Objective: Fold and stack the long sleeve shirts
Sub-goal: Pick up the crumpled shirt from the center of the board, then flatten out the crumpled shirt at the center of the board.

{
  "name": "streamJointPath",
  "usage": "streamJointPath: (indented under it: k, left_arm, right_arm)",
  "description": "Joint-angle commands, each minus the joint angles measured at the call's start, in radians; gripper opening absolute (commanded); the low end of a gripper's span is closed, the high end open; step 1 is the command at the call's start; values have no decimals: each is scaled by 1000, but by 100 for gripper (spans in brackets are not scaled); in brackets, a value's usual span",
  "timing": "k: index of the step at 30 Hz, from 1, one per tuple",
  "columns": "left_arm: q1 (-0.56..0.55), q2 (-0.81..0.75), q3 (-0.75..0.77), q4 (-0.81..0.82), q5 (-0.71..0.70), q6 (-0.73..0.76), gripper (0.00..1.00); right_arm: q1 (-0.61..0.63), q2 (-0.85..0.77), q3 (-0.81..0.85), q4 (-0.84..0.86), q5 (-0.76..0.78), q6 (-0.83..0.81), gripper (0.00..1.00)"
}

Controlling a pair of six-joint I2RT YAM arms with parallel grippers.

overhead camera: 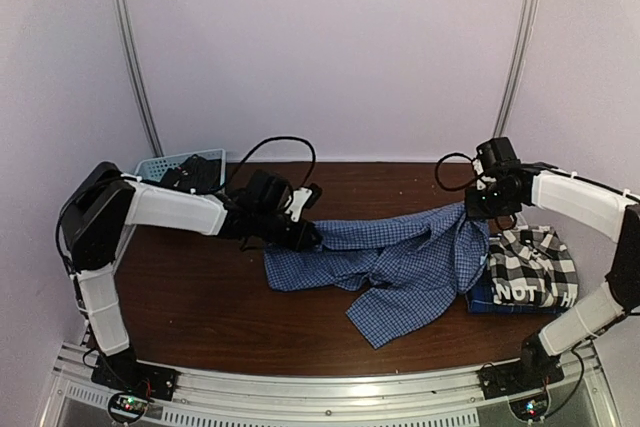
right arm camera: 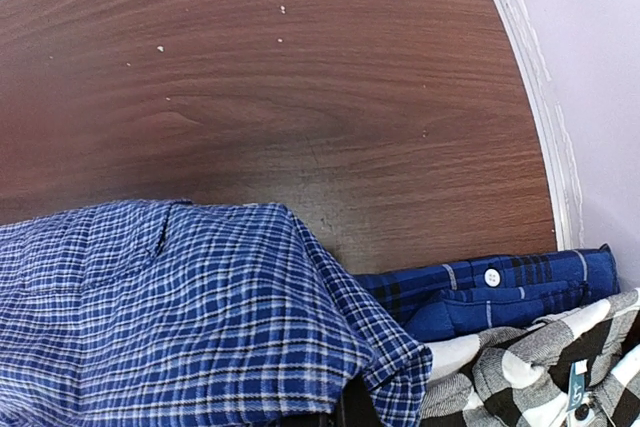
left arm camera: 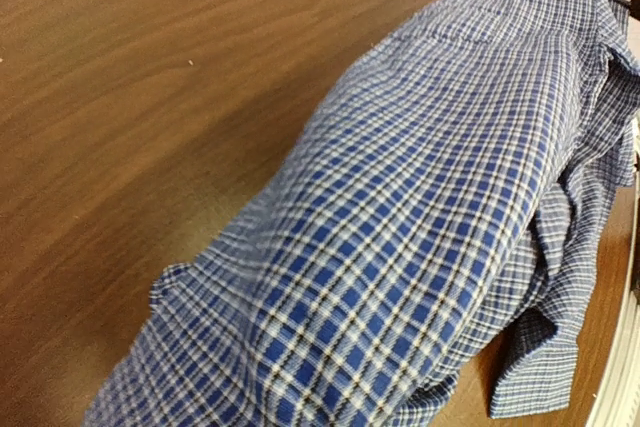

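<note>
The blue fine-check shirt (overhead camera: 400, 257) hangs stretched between my two grippers above the table, its lower part and a sleeve trailing on the wood. My left gripper (overhead camera: 310, 235) is shut on its left end; in the left wrist view the checked cloth (left arm camera: 420, 227) covers the fingers. My right gripper (overhead camera: 478, 209) is shut on the right end, raised a little. At the right lies a folded black-and-white plaid shirt (overhead camera: 535, 265) with white lettering, on top of a folded darker blue plaid shirt (right arm camera: 500, 287). The right wrist view shows the checked cloth (right arm camera: 180, 317) draped next to that stack.
A light blue lattice basket (overhead camera: 170, 165) stands at the back left behind my left arm. Bare brown table (overhead camera: 200, 297) lies in front of and behind the shirt. Walls close in on all sides, and a metal rail (overhead camera: 330, 387) runs along the near edge.
</note>
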Motion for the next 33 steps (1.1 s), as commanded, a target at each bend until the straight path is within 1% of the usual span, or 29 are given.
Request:
streamJointPath:
  k: [1, 4, 6, 9, 12, 17, 22, 26, 29, 33]
  left_arm:
    - [50, -167, 19, -169, -51, 73, 0]
    - [115, -262, 26, -279, -45, 93, 0]
    - [166, -322, 35, -336, -11, 104, 0]
    - [214, -376, 83, -428, 15, 136, 0]
    - [239, -390, 176, -487, 29, 160, 0]
    - [312, -377, 343, -515, 119, 136, 0]
    - [352, -351, 583, -567, 142, 123, 0]
    - [367, -326, 787, -630, 189, 112, 0]
    - [369, -334, 867, -673, 182, 118, 0]
    - [369, -399, 875, -695, 158, 129, 0]
  right_arm:
    - [0, -113, -6, -1, -74, -27, 0]
    - [10, -187, 6, -9, -119, -32, 0]
    - [27, -233, 18, -12, -172, -33, 0]
    - [64, -279, 50, -14, -239, -29, 0]
    - [96, -296, 112, -28, -280, -29, 0]
    - [109, -292, 255, -41, -308, -39, 0]
    - [110, -241, 413, -54, -322, -42, 0]
    - [114, -198, 549, -79, -396, -32, 0]
    - [123, -183, 628, -114, -446, -29, 0]
    - [152, -206, 679, -145, -491, -19, 0]
